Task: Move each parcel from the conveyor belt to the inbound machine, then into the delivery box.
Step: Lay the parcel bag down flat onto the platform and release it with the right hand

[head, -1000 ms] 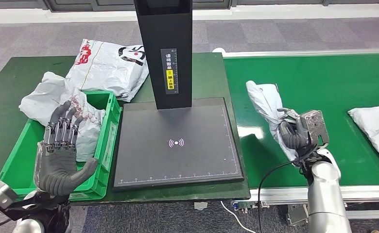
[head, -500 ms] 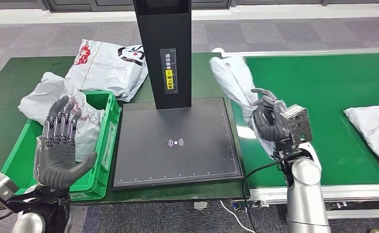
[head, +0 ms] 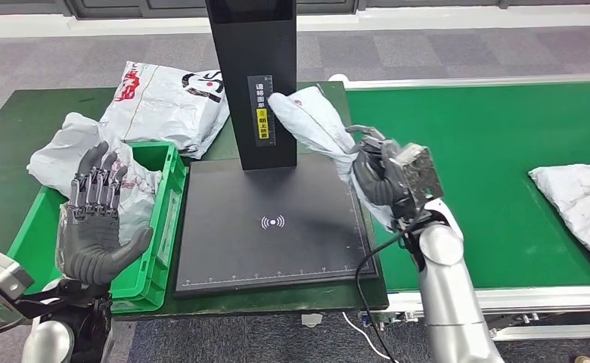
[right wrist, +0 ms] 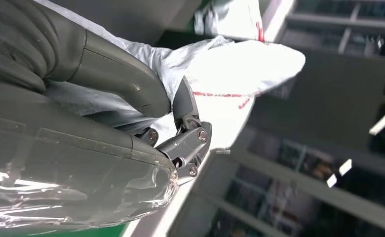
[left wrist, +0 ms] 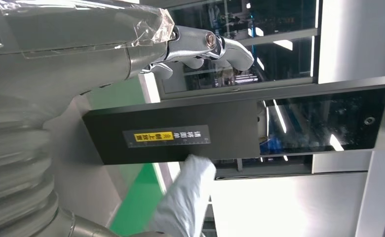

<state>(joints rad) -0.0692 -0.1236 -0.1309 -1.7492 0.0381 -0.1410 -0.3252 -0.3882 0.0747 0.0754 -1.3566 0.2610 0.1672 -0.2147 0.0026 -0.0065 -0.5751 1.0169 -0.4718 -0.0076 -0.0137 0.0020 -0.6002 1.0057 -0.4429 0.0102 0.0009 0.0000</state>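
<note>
Head view: your right hand (head: 379,175) sits right of centre, fingers wrapped around the middle of a soft white crumpled plastic mailer parcel (head: 311,125). The parcel is in the air, its upper end reaching toward the black upright scanner column (head: 253,83), its lower end hanging over the right edge of the black flat scanning pad (head: 273,223). Your left hand (head: 91,219) waits at lower left, empty, fingers spread and upright, in front of the green plastic delivery crate (head: 162,227), which already holds a crumpled white bag. Another white bag (head: 579,200) lies on the green conveyor belt (head: 504,136) at the right edge.

Left wrist view: the parcel's pale end (left wrist: 185,197) shows near the bottom centre, just by the column's yellow label.

Right wrist view: thumb and fingers (right wrist: 188,133) pinch bunched film. Judge the parcel light, limp and slippery; it will sag, so keep your hold mid-body on gathered material.
</note>
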